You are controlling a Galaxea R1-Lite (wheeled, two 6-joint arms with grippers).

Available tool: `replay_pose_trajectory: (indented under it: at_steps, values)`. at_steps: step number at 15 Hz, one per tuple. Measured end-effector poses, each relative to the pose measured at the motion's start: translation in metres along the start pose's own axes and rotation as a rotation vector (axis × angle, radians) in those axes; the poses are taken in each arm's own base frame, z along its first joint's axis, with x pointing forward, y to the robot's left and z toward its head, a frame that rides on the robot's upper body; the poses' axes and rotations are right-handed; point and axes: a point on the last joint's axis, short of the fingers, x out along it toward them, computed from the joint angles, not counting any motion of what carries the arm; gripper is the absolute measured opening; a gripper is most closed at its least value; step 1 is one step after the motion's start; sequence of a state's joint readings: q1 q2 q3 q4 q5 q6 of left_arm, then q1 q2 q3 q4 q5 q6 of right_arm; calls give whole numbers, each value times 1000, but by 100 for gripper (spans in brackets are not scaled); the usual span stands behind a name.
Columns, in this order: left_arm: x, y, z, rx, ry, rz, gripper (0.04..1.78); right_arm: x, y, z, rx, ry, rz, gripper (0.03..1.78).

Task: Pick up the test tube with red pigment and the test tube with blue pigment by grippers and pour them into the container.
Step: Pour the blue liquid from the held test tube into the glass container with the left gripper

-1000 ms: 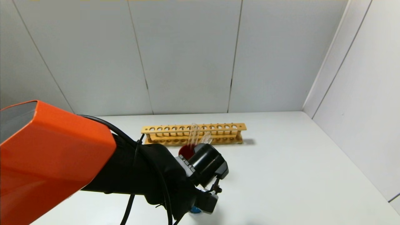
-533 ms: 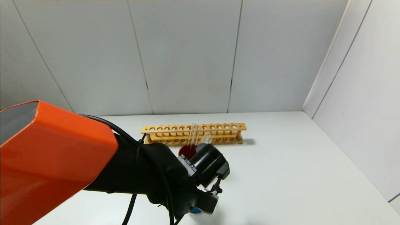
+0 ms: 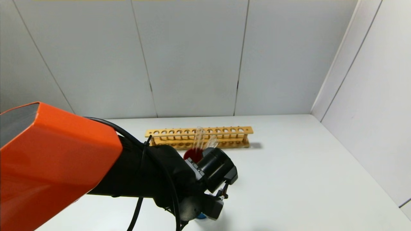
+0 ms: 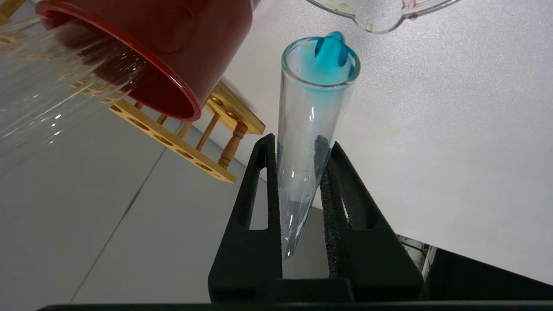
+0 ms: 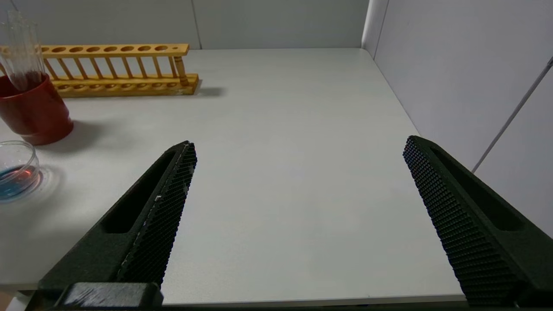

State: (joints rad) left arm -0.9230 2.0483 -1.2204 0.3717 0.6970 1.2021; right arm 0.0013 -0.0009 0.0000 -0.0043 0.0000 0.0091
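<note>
Now the left gripper (image 4: pixel 298 172) pinches the blue tube (image 4: pixel 313 129), tipped over the beaker (image 5: pixel 15 170) near the counter's front edge, pouring. Next: drain fully, then right it. Right gripper (image 5: pixel 298 207) idles, spread.

The light is bright and even, and the white table (image 3: pixel 289 166) and the walls look clean and pale. Shadows are soft. The wooden rack (image 3: pixel 199 137) throws a small grey shadow on the table just past its right end, so the light seems to come from above and the left. A faint shadow lies beside the red cup (image 5: pixel 32 110). In the left wrist view the clear tubes in that cup (image 4: pixel 142 56) are smeared and out of focus, with tiny white sparkles on the glass. The blue tube (image 4: pixel 309 142) there is sharp and shows thin bright glints. The container (image 5: pixel 15 175) casts a pale ring of light on the table.
</note>
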Motion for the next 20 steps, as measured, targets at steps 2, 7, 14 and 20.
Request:
replay_pose_trajectory:
  at_steps: [2,7,14,20]
  values:
    - [0,0,0,5,3,-4,33,0,0,0,0,0,0,175]
    - [-1,1,2,17,7,-9,33,0,0,0,0,0,0,175]
    - [-4,2,5,38,16,-17,33,0,0,0,0,0,0,175]
    - [-6,5,12,68,25,-25,33,0,0,0,-1,0,0,175]
